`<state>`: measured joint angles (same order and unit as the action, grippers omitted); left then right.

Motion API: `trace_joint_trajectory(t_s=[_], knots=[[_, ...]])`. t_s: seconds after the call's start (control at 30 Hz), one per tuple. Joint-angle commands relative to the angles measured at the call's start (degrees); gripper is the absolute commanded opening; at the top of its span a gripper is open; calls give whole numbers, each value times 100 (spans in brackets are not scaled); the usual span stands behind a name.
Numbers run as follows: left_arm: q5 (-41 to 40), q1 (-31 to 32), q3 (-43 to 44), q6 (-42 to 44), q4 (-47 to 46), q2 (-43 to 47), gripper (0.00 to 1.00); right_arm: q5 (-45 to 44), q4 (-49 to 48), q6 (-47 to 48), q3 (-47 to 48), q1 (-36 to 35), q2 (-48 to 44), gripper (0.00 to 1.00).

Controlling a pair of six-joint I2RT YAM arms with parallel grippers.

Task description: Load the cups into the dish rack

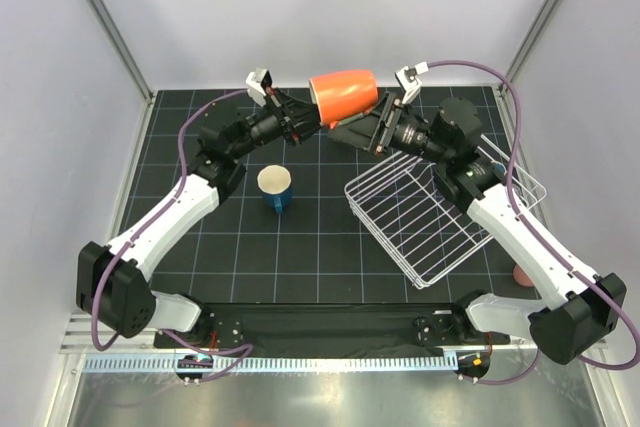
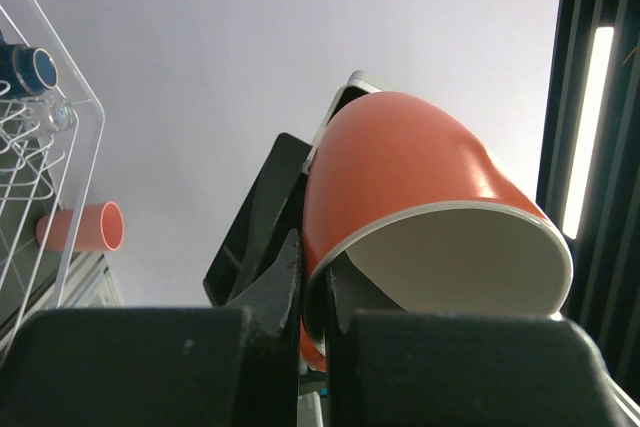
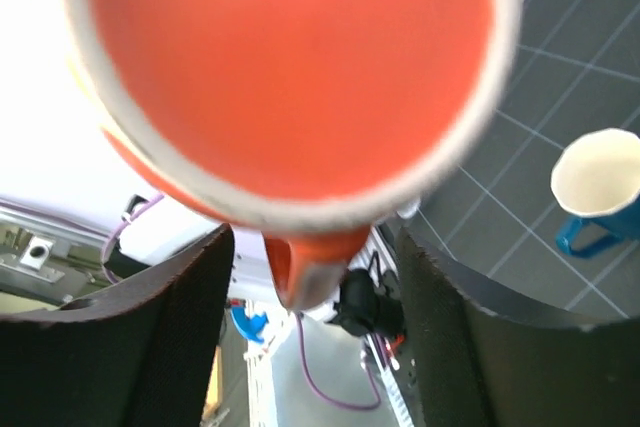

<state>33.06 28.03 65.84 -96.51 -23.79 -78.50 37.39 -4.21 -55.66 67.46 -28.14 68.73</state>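
Pinching the rim of the orange mug (image 2: pixel 400 177), the left gripper (image 2: pixel 315 275) has its two fingers (image 2: pixel 280 287) clenched on the wall, one outside and one inside the mouth. The mug hangs on its side in the air just past those fingertips, with its open end toward the left wrist. Back from the left fingers and lower, the blue mug (image 1: pixel 276 187) stands upright on the black gridded table (image 1: pixel 330 247), its cream inside showing, well apart from both grippers. At the orange mug's base the right gripper (image 3: pixel 312 247) faces it with its fingers (image 3: pixel 180 327) spread wide, and the handle hangs between them. Whether they press on the mug I cannot tell. The dish rack (image 1: pixel 420 217) sits tilted on the table under the right arm, behind the right fingertips and apart from the held mug. A pink cup (image 2: pixel 85 227) stands on end beyond the rack's outer edge, far from either set of fingers.
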Motion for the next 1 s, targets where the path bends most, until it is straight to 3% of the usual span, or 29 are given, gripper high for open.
trace_joint_trajectory(t_s=[0.0,0.23,0.33,0.43,0.63,0.73,0.77,0.8,0.87,0.93,0.97], knots=[[-63,79,69,-210,-838,335,0,-293,-817,-296,56,10,-114,62],[-98,229,86,-228,-934,195,0,-284,-959,-613,171,10,123,53],[-107,299,87,-228,-952,159,0,-416,-889,-631,197,10,158,42],[-98,326,34,-246,-970,159,0,-416,-582,-491,311,10,237,6],[-45,317,-150,-175,-760,273,0,-592,-336,-192,197,10,36,4],[7,291,-335,-96,-417,370,25,-592,-81,28,241,37,-17,4],[51,221,-361,-35,-224,405,44,-601,76,151,241,28,-70,4],[86,177,-362,122,126,449,52,-627,182,230,232,37,-105,4],[96,-24,-388,325,1259,625,65,-846,768,493,215,98,-228,4],[113,-218,-467,588,1954,757,66,-1031,1140,669,162,186,-342,4],[130,-411,-493,668,2732,879,68,-1162,1489,792,92,317,-377,4]])
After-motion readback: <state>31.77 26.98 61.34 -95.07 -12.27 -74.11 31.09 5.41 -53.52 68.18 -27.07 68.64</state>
